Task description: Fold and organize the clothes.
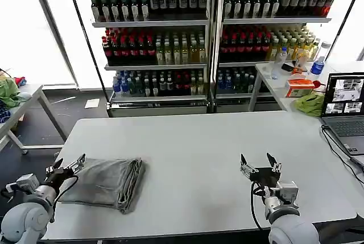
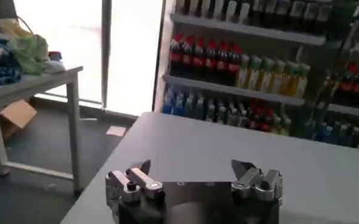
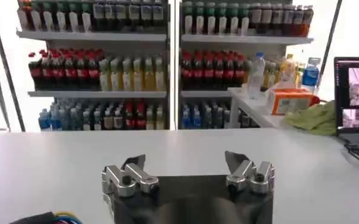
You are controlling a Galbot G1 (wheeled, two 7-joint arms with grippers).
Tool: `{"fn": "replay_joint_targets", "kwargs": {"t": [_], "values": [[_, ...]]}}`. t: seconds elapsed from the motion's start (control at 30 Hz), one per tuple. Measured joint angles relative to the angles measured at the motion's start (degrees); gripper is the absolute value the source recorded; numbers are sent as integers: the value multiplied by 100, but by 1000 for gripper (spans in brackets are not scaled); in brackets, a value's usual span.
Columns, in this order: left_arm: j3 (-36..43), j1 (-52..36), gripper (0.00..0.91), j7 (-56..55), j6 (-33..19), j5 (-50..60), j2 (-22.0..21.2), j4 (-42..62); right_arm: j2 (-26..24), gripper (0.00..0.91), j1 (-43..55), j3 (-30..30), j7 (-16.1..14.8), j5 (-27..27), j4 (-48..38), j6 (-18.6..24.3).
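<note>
Although the white rectangular table (image 1: 187, 141) carries little else, a light grey cloth shirt (image 1: 105, 182) already lies on it as a compact folded bundle, so the folding itself looks largely finished. The bundle sits just to the right of the left gripper (image 1: 68, 167) and slightly nearer than its fingertips, whose jaws stand spread wide with nothing between them; the tip of one finger seems to reach the bundle's far left corner, though I cannot tell whether it touches. In the left wrist view the same gripper (image 2: 191, 170) shows both fingers apart over bare tabletop, holding nothing.

The right gripper (image 1: 259, 163) hovers over the table well apart from the shirt, which lies far off to the left of its jaws. Those jaws are likewise spread wide and empty, as the right wrist view (image 3: 185, 164) confirms.

Judging by this layout, what remains is organizing: squaring up the slightly loose right edge of the bundle, or moving it to its final place. No second grey shirt is visible on this table.
</note>
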Motion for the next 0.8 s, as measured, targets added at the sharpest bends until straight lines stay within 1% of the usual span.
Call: {"fn": "replay_joint_targets", "kwargs": {"t": [0.27, 0.8], "values": [[-37, 18, 907, 93, 28, 9, -65, 384, -16, 907, -53, 82, -3, 35, 10, 11], [-63, 214, 907, 202, 4, 100, -216, 512, 15, 907, -113, 53, -11, -7, -40, 49]]}}
